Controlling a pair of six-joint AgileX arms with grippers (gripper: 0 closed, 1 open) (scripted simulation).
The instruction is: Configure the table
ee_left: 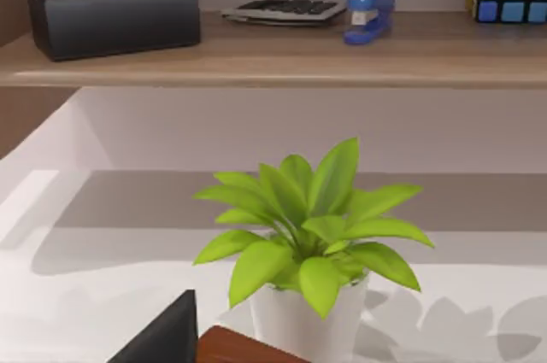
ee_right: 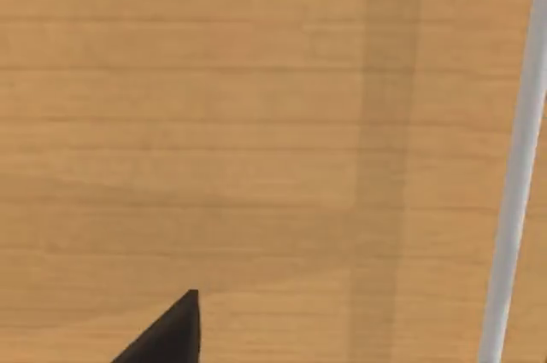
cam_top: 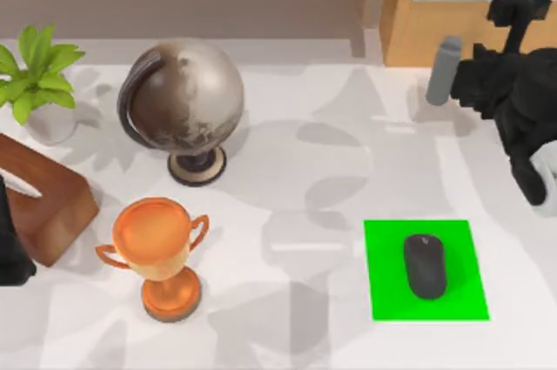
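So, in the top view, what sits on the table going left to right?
Potted plant → wooden box → orange trophy → globe → black mouse on the green mat → right arm.

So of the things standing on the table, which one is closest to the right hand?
The black mouse, on the green mat. The globe, trophy and plant stand well to the left.
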